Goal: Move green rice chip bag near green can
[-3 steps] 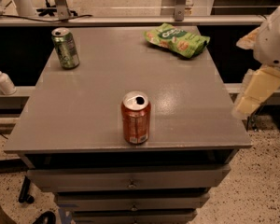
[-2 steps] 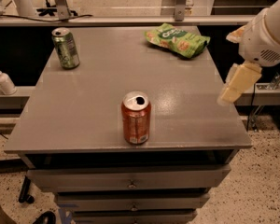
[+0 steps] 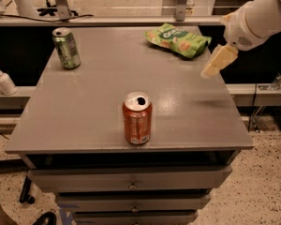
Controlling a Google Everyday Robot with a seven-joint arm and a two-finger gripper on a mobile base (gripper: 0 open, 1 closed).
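The green rice chip bag point(image 3: 179, 40) lies flat at the back right of the grey table point(image 3: 93, 102). The green can point(image 3: 66, 48) stands upright at the back left corner, far from the bag. My gripper point(image 3: 217, 61) hangs above the table's right side, just right of and in front of the bag, not touching it. It holds nothing.
An orange-red soda can point(image 3: 137, 118) stands upright near the front middle of the table. Drawers point(image 3: 131, 184) sit under the tabletop. A white pump bottle point(image 3: 3, 80) stands on a ledge to the left. A rail runs behind the table.
My arm has swung left and toward the back, from beyond the table's right edge to above the table beside the bag. The bag and both cans have not moved.
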